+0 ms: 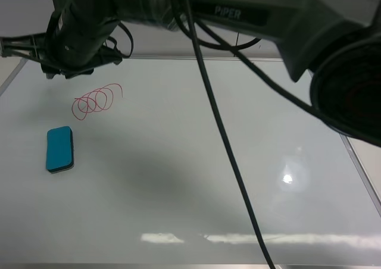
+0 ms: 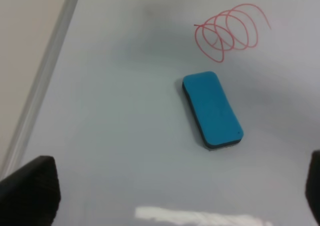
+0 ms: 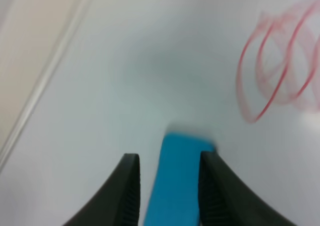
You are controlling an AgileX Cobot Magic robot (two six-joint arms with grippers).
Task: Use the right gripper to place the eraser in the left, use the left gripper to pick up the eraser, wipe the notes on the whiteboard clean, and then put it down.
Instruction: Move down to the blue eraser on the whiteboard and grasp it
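The teal-blue eraser (image 1: 59,149) lies flat on the whiteboard (image 1: 196,162) at the left, just below the red looped notes (image 1: 96,100). My right gripper (image 1: 65,71) reaches across to the far left and hangs above the board. In the right wrist view its fingers (image 3: 131,186) stand apart, and the eraser (image 3: 177,181) shows between them with the notes (image 3: 280,71) beyond; the right gripper (image 3: 169,158) holds nothing. My left gripper (image 2: 172,191) is wide open, well back from the eraser (image 2: 212,108) and the notes (image 2: 227,31). I cannot make it out in the exterior view.
The right arm (image 1: 256,13) and its black cable (image 1: 226,144) cross over the board from the right. The board's silver frame runs along the left edge (image 2: 42,81) and the right edge (image 1: 360,168). A bright light glare (image 1: 287,178) sits on the right part.
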